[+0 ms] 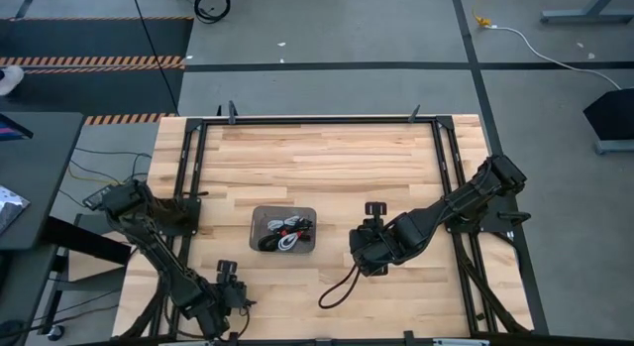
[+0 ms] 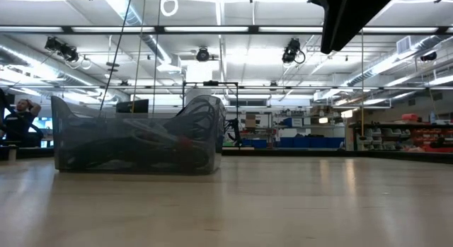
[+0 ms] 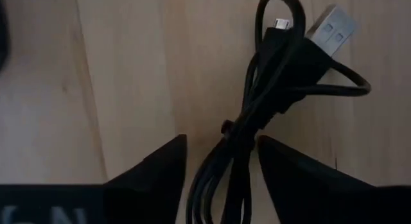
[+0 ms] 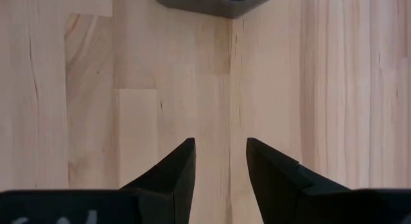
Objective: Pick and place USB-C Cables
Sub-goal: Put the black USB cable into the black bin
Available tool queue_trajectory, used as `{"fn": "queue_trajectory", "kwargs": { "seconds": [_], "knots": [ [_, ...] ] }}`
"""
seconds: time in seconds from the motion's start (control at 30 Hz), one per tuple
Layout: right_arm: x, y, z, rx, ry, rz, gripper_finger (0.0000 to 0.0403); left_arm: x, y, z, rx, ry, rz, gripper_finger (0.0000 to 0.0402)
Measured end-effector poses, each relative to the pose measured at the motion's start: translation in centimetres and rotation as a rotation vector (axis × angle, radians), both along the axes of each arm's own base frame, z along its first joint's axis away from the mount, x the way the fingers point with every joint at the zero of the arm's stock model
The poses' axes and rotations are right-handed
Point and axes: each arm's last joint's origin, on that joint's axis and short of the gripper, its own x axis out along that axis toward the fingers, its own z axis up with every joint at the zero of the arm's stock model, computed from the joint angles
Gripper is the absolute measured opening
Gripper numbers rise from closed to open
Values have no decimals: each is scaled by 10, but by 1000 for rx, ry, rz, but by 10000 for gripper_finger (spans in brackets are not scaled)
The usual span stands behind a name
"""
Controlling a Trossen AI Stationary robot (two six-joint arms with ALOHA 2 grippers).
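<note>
A black bundled cable [image 3: 257,102], with a flat silver plug [image 3: 334,31] at one end, lies on the wood near the table's front left. My left gripper [image 3: 221,147] points down over it, open, one finger on either side of the bundle's tied middle. In the high view this gripper [image 1: 231,294] hides the bundle. The grey tray [image 1: 260,217] at the table's middle holds several black and white cables [image 1: 287,234]. My right gripper [image 4: 221,153] hangs open over bare wood, right of the tray. A loose black cable loop [image 1: 340,287] hangs from that arm's wrist.
A black metal frame [image 1: 317,121] runs along the table's far edge and both sides. In the low view the translucent tray [image 2: 134,137] stands at the left and a dark arm part [image 2: 354,13] hangs at the top right. Bare wood lies between the tray and the near edge.
</note>
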Motion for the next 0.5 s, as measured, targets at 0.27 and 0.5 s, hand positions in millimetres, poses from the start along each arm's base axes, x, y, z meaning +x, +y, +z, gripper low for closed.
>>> {"fn": "queue_trajectory", "kwargs": {
  "seconds": [0.27,0.5],
  "knots": [
    [0,0,0,0,0,0,145,13,10,0,8,1,51,43],
    [0,0,0,0,0,0,145,24,19,11,-32,1,93,36]
  ]
}}
